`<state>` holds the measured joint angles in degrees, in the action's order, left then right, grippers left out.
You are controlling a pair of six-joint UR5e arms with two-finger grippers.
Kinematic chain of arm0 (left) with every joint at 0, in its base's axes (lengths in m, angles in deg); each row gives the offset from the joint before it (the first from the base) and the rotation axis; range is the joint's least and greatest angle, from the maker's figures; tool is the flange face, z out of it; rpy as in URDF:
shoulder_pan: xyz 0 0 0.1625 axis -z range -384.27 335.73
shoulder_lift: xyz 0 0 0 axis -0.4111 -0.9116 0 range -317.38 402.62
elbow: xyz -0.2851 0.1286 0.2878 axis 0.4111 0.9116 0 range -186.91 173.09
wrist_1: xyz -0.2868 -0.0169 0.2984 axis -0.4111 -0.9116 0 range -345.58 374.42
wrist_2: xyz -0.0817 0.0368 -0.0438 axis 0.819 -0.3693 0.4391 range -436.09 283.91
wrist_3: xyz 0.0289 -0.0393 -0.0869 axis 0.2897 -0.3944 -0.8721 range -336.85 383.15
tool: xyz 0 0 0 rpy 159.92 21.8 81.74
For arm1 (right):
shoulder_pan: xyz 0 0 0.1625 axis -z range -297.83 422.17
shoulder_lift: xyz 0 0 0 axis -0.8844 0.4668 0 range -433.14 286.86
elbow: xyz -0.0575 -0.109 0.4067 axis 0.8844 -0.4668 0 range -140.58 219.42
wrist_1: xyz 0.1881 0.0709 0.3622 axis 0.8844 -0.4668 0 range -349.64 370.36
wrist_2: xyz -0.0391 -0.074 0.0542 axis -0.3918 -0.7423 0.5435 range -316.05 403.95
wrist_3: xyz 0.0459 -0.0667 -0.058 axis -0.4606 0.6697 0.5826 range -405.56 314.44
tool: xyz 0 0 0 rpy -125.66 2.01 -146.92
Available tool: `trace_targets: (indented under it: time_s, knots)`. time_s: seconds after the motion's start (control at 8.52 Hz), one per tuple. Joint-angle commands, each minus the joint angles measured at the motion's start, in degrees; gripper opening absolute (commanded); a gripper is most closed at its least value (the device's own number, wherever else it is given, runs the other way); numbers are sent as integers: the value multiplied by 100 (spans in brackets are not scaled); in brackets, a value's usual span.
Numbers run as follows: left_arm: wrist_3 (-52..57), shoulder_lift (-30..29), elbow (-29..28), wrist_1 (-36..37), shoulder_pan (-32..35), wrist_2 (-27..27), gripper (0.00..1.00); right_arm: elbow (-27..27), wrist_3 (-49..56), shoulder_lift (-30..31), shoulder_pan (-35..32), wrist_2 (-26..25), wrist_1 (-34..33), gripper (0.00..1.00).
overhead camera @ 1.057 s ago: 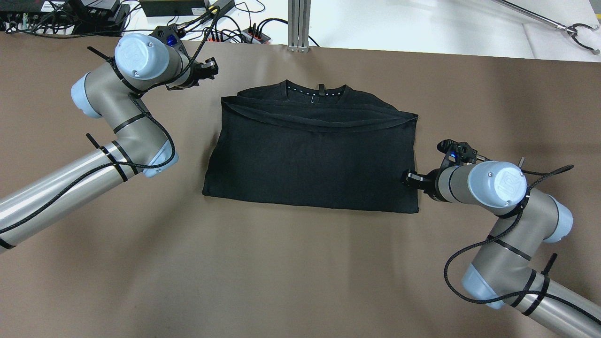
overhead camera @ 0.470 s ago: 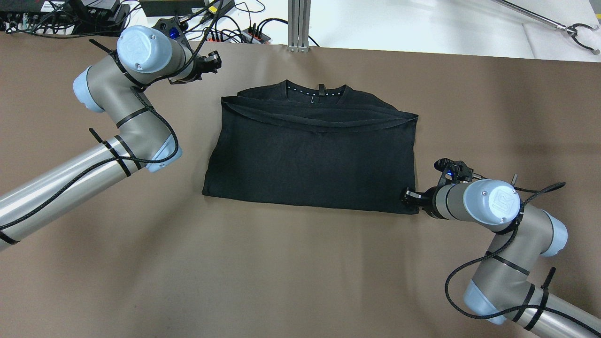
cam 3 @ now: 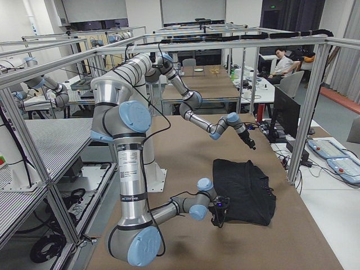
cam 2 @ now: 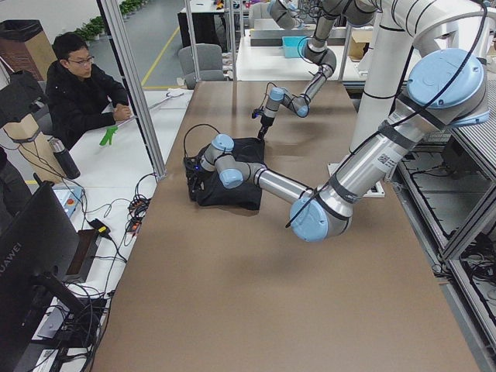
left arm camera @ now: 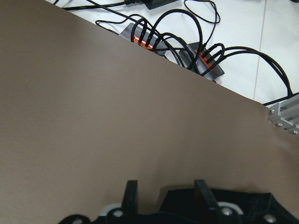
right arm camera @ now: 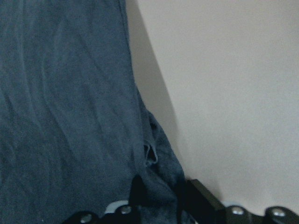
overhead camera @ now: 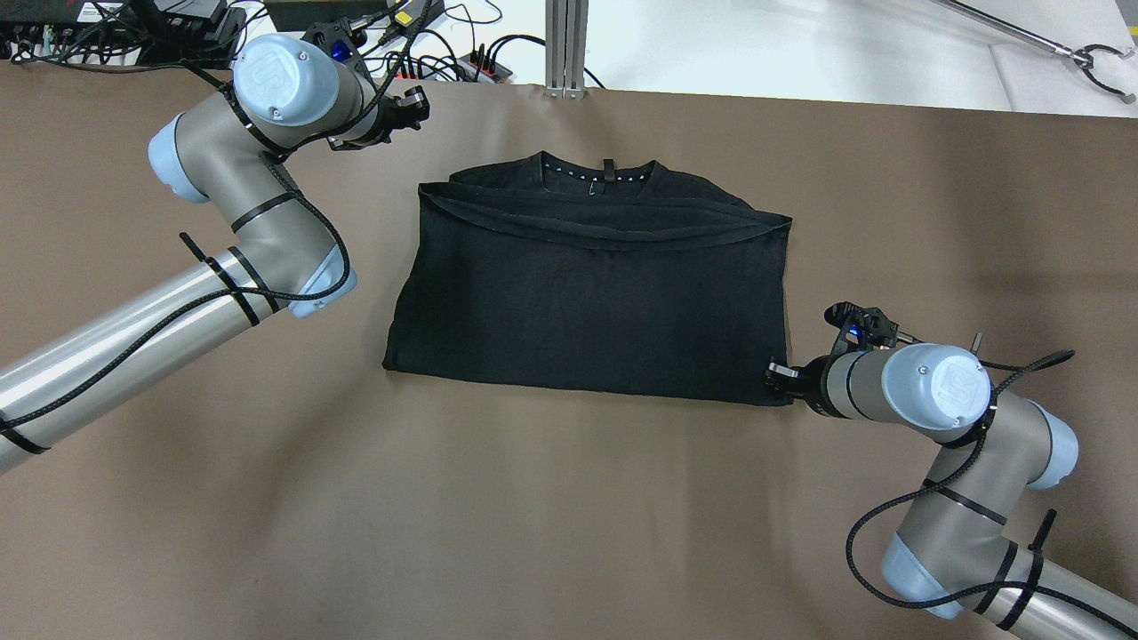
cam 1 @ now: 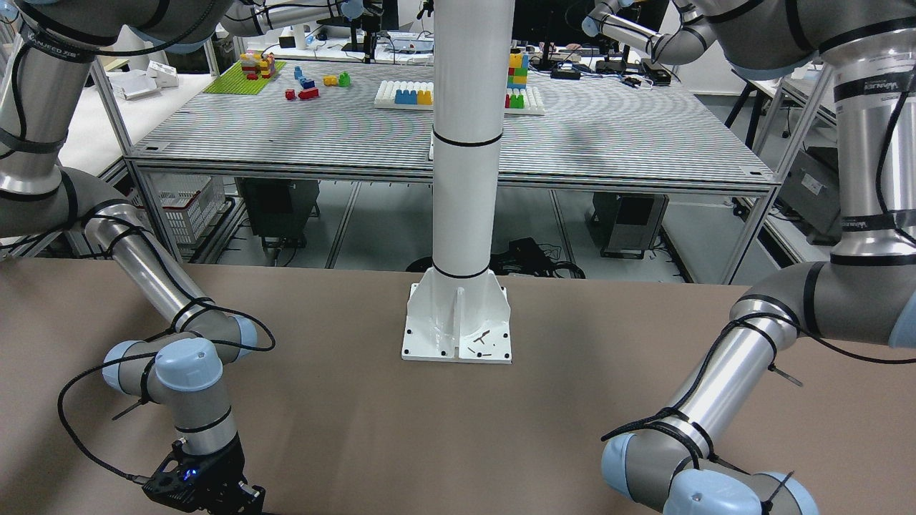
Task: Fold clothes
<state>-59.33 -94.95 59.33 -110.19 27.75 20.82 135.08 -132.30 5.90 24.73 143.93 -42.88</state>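
A black T-shirt (overhead camera: pixel 587 293) lies folded on the brown table (overhead camera: pixel 569 516), collar at the far side. It also shows in the exterior right view (cam 3: pixel 244 188). My right gripper (overhead camera: pixel 772 373) is low at the shirt's near right corner. In the right wrist view (right arm camera: pixel 166 181) its fingers (right arm camera: pixel 138 186) are closing on the bunched cloth (right arm camera: pixel 70 116) between them. My left gripper (overhead camera: pixel 416 102) is open and empty above bare table near the far edge, up and left of the shirt's far left corner. The left wrist view (left arm camera: pixel 166 184) shows table and the edge of the shirt between its fingers.
Power strips and cables (overhead camera: pixel 444 62) lie along the table's far edge, also in the left wrist view (left arm camera: pixel 205 63). An aluminium post (overhead camera: pixel 566 44) stands at far centre. A grabber tool (overhead camera: pixel 1093 62) lies far right. An operator (cam 2: pixel 77 85) sits beyond the table. The robot's white base (cam 1: pixel 456 322) stands between the arms.
My right gripper slid along the shirt's right edge toward me to its near right corner, then stayed there. My left arm moved up and slightly right toward the far edge.
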Motion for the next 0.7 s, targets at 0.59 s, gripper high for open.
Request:
trace_targets:
  time_s: [0.59]
  knots:
    - [-101, -420, -33, 526, -52, -14, 52, 1410, -854, 560, 606, 518, -90, 0]
